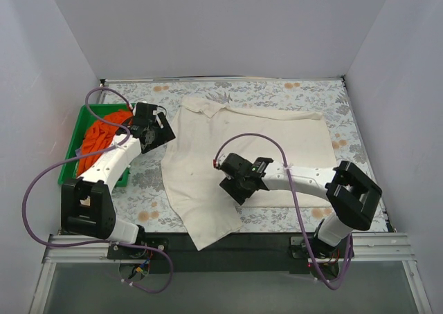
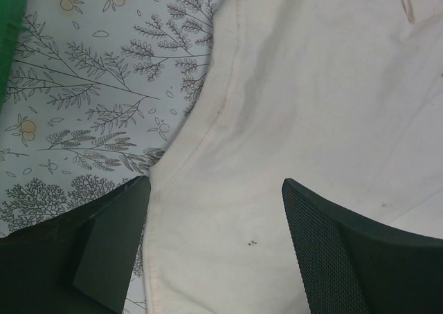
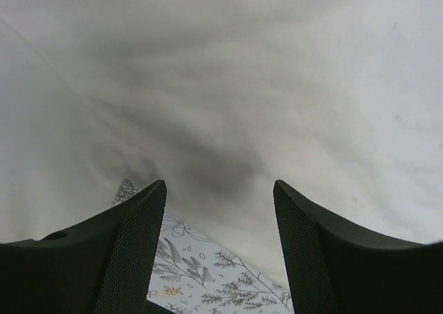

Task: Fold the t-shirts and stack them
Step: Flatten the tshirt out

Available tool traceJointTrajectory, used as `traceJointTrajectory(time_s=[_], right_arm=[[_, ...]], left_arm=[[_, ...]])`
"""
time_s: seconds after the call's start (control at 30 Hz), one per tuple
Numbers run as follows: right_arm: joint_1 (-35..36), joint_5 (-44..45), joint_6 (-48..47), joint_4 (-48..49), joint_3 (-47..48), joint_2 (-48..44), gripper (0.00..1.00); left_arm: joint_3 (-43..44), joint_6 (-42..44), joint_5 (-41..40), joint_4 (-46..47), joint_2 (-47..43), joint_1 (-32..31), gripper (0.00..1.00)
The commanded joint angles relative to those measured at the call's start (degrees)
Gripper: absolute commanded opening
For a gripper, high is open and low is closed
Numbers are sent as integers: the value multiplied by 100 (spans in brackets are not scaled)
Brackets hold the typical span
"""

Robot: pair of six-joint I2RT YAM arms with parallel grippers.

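A large cream t-shirt (image 1: 263, 134) lies spread across the middle of the table, one corner hanging over the near edge. An orange t-shirt (image 1: 104, 137) is bunched in the green tray (image 1: 69, 155) at the left. My left gripper (image 1: 158, 131) hovers open over the cream t-shirt's (image 2: 311, 86) left hem, one finger (image 2: 111, 252) over the tablecloth and the other on the cloth side. My right gripper (image 1: 232, 181) stands open low over the shirt's near edge. In the right wrist view the cream t-shirt (image 3: 221, 65) fills the space ahead, its edge running between the fingers (image 3: 131, 245).
A floral tablecloth (image 1: 145, 182) covers the table, with white walls on three sides. The green tray's corner (image 2: 10, 23) shows at the upper left of the left wrist view. Purple cables loop above both arms.
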Motion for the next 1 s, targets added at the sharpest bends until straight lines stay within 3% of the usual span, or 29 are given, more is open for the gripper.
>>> traceJointTrajectory(time_s=[0.0,0.27,0.47,0.67,0.8,0.97], right_arm=[[-126,210,591,-44,-563,-264,59],[-268,-545,1223,-96,-1611,-642,59],[-364,-626,1304,-360,-1578,-1336,62],[-1584,-371,821,-404,-505,-1469,62],[-2996,-388,767,-387,338,-986,59],[-4432,-1072,1144,113,964,-336,49]], left_arm=[[-64,-56,58,78,-4,-55,71],[-64,-161,14,78,102,-134,71],[102,-285,-39,25,128,-170,71],[726,-311,-170,245,671,-170,69],[1420,-101,-110,683,1506,-3,65],[3028,215,251,886,2886,182,62]])
